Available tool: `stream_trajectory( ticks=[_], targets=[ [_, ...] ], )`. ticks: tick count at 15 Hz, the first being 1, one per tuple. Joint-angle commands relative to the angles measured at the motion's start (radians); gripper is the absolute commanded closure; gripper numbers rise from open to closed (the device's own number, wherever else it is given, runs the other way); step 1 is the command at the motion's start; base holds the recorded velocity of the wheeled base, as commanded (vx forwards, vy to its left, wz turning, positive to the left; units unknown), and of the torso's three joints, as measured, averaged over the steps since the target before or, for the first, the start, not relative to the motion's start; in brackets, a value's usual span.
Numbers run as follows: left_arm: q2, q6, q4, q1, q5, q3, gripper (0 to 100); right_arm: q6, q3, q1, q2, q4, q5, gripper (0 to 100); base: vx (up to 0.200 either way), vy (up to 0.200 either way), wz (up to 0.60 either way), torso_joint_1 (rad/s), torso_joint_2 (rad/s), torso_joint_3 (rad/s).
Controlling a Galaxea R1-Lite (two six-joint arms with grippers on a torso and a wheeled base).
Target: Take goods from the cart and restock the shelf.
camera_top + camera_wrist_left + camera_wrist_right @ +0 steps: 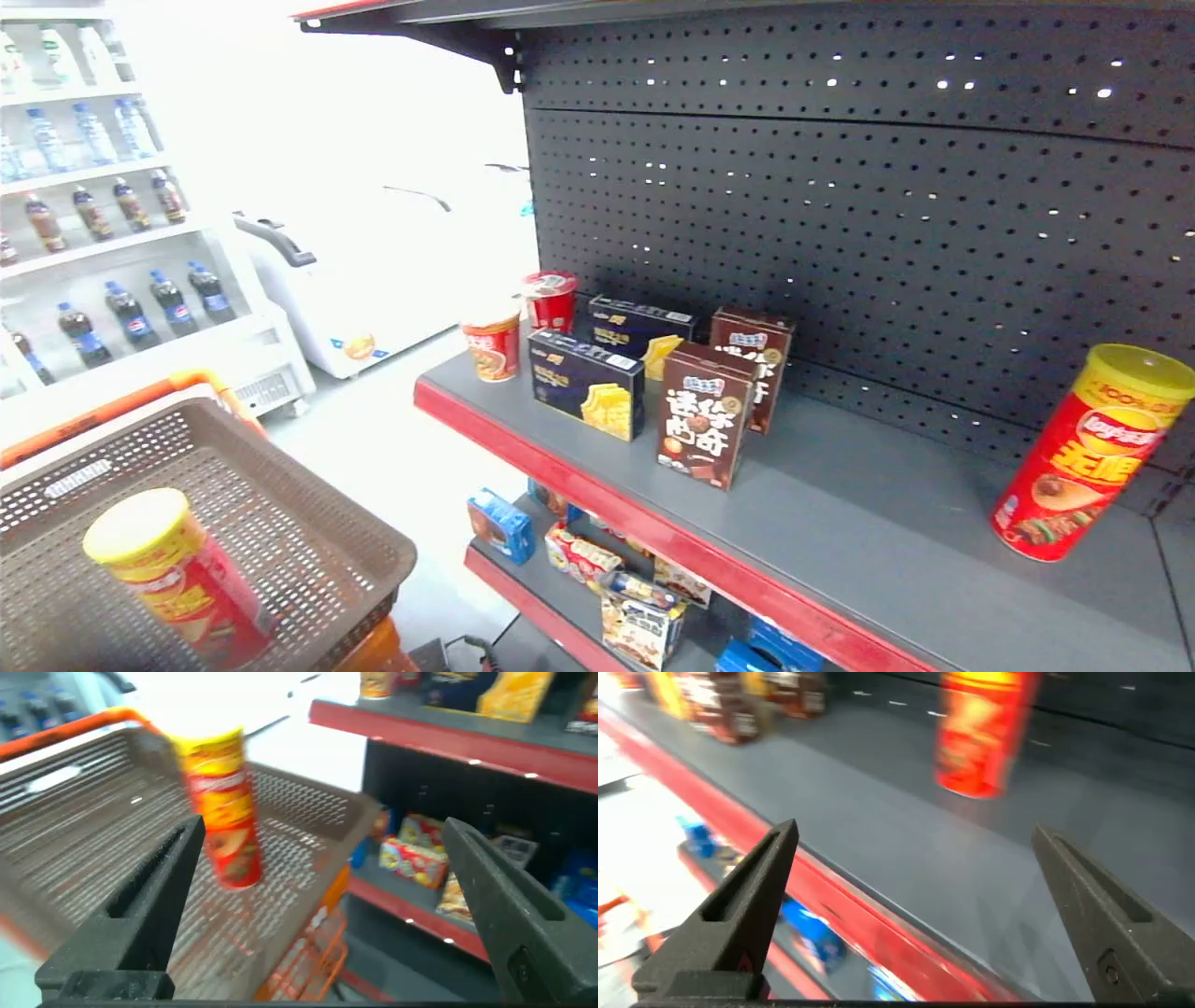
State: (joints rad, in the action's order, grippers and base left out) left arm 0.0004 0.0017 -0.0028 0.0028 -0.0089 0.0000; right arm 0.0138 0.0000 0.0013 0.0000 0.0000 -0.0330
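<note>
A chip can (177, 579) (224, 803), red with a yellow lid, stands slightly tilted in the brown perforated basket (308, 541) (84, 831) of the orange cart (112, 401), which sits off the shelf's left end, out in the aisle. A second can (1088, 453) (980, 733) of the same kind stands on the grey shelf (840, 523) (878, 831) toward its right end, leaning a little and close to the black pegboard (840, 233) at the shelf's back. The left gripper (322, 831) is over the basket, just off the shelf's red front edge, its fingers spread wide and holding nothing; the can in the basket is beyond them, near one finger and not touched. The right gripper (915, 831) is in front of the shelf's red edge, fingers likewise wide apart and empty, with the shelf can well beyond them. Toward the shelf's middle stand two brown boxes (705, 415), one behind the other, and just left of them two dark blue boxes (586, 383) in the same order. At the shelf's left end are two noodle cups (492, 343), the red one (551, 299) nearer the pegboard. On the board below the shelf lie more packs (579, 555) and a blue box (501, 525). Past the shelf's left end, across the aisle, stand a white freezer (355, 299) and a cooler (93, 215) lined with bottles.
</note>
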Motion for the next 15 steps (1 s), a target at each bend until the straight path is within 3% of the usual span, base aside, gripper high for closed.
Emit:
stream_trajectory(
  ticks=[1, 4, 15],
  targets=[
    [0.000, 0.000, 0.000, 0.000, 0.000, 0.000, 0, 0.000, 0.000, 0.000, 0.002, 0.000, -0.001, 0, 0.000, 0.000, 0.60, 0.007, 0.01, 0.002],
    [0.000, 0.000, 0.000, 0.000, 0.000, 0.000, 0, 0.000, 0.000, 0.000, 0.002, 0.000, -0.001, 0, 0.000, 0.000, 0.60, 0.004, 0.00, 0.001],
    [0.000, 0.000, 0.000, 0.000, 0.020, 0.000, 0, 0.003, 0.000, 0.002, 0.002, 0.000, -0.001, 0, 0.000, 0.000, 0.00, 0.000, 0.00, 0.000]
  ],
)
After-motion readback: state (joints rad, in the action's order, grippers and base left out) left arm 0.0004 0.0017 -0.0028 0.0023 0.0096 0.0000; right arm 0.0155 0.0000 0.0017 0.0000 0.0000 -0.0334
